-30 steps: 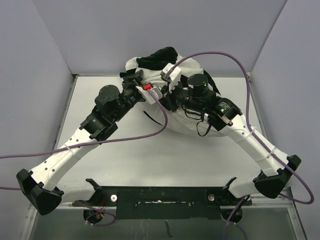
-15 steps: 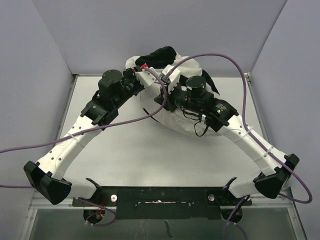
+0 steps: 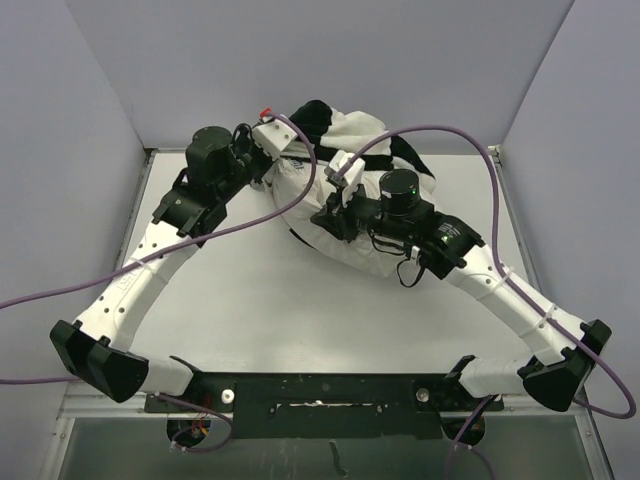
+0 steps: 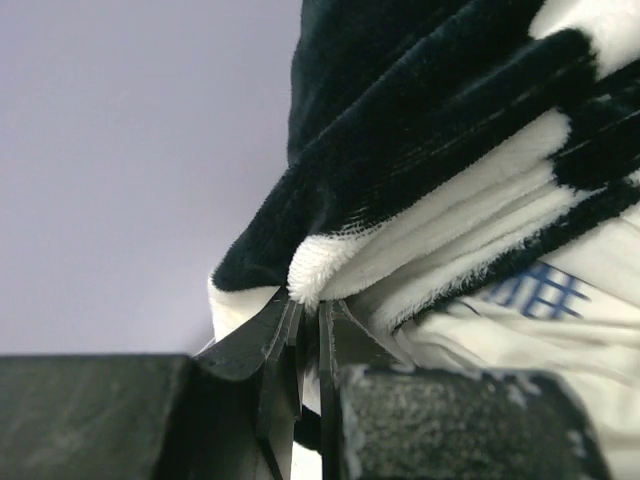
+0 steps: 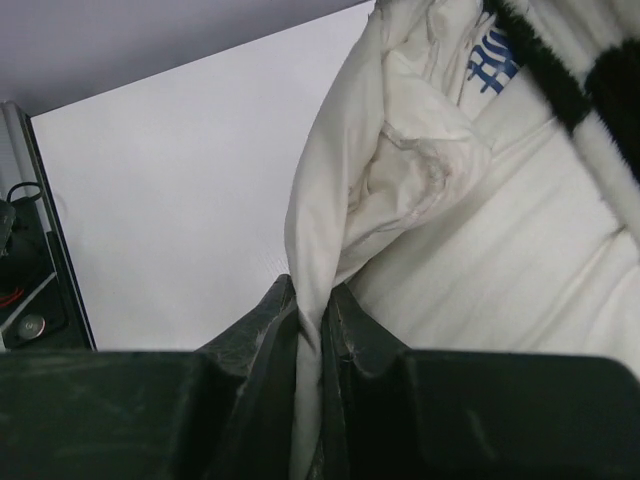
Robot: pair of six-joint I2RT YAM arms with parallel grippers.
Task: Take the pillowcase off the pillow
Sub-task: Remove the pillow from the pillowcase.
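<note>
Left gripper [image 3: 285, 140]: top view, raised at far worktop [image 3: 300, 320] edge, likely to peel pillowcase [image 3: 345, 122] off; right gripper [image 3: 326, 215] anchoring pillow [image 3: 345, 255]. Left wrist: clamped on fuzzy checkered hem. Right wrist: pinching white pillow fold. Blue print [image 5: 492, 58] on pillow, unreadable.

Soft, even light (faint shadows); wrist-view foregrounds blurred.
</note>
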